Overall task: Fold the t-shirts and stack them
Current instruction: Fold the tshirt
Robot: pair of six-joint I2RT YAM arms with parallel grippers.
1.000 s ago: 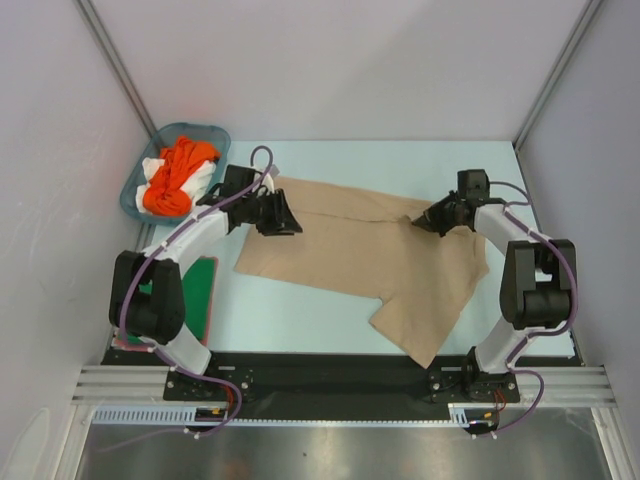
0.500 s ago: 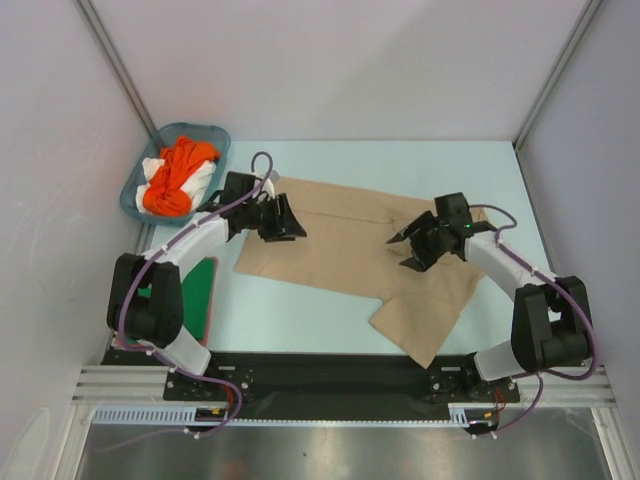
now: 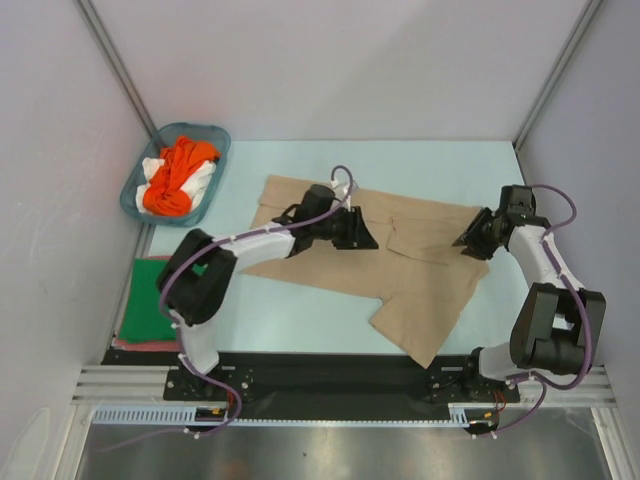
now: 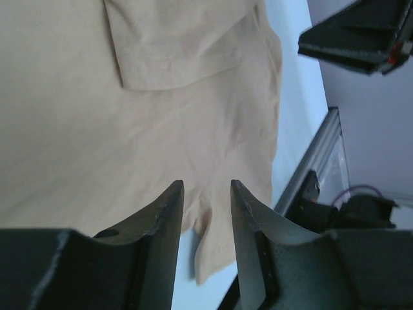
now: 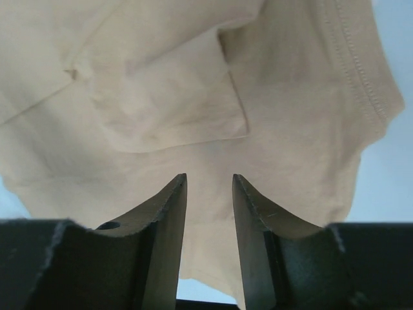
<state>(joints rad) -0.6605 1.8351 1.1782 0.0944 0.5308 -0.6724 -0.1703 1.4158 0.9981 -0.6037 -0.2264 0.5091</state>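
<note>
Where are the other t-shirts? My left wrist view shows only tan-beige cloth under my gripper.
Observer: An orange t-shirt and a white t-shirt lie bunched in the teal plastic basket at the far left corner of the table.
Operator: Anything stacked?
Observer: A dark green t-shirt lies flat at the near left edge, with the edge of a reddish t-shirt showing beneath it.
Operator: Is the right gripper holding cloth?
Observer: No. The right gripper is open above the right side of the tan-beige t-shirt, with nothing between its fingers.
</note>
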